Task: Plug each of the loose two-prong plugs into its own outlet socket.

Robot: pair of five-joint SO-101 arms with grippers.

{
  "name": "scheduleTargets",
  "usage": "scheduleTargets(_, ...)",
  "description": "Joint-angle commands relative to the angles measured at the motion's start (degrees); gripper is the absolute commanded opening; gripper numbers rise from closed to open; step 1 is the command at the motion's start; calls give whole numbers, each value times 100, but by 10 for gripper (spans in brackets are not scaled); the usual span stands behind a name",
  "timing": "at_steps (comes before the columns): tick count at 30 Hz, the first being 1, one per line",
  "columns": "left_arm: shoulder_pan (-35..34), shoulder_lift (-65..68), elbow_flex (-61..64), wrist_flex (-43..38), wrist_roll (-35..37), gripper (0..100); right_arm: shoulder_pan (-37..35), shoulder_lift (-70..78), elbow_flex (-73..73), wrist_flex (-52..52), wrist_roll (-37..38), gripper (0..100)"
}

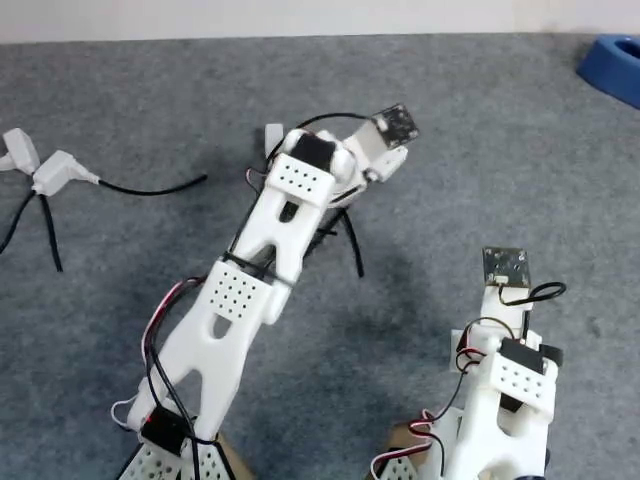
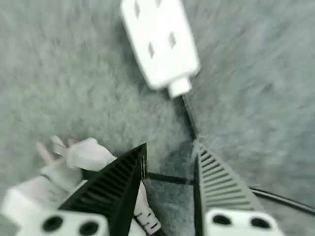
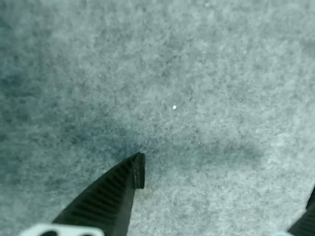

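Note:
A white outlet block [image 2: 158, 42] with several slot pairs lies on the grey carpet, a black cord [image 2: 189, 115] leaving its near end. My left gripper [image 2: 170, 153] hangs open above the carpet just short of the block. A white two-prong plug [image 2: 81, 153] lies beside and under one finger [image 2: 115, 189], prongs pointing outward, and its black cable [image 2: 167, 178] crosses the gap between the fingers. Two more white plugs [image 1: 58, 171] [image 1: 15, 150] with black cables lie far left. My right gripper [image 3: 224, 184] is open wide over bare carpet.
The left arm [image 1: 285, 215] stretches from the front edge to the table's middle and covers its gripper from above. The right arm [image 1: 510, 375] stays at the front right. A blue container [image 1: 613, 65] sits at the back right corner.

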Motion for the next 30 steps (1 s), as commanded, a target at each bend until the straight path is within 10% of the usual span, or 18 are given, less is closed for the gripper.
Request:
scheduleTargets(1,312,-84,-1182,413,88,181,40,-48,-22,-66,79,475)
scheduleTargets(24,321,-66,1024,-2084,475,227,31,-48,-13,-66,88,475)
scheduleTargets(30,488,-66,1156,-2048,-545,19,31,-48,-13,-66,88,475)
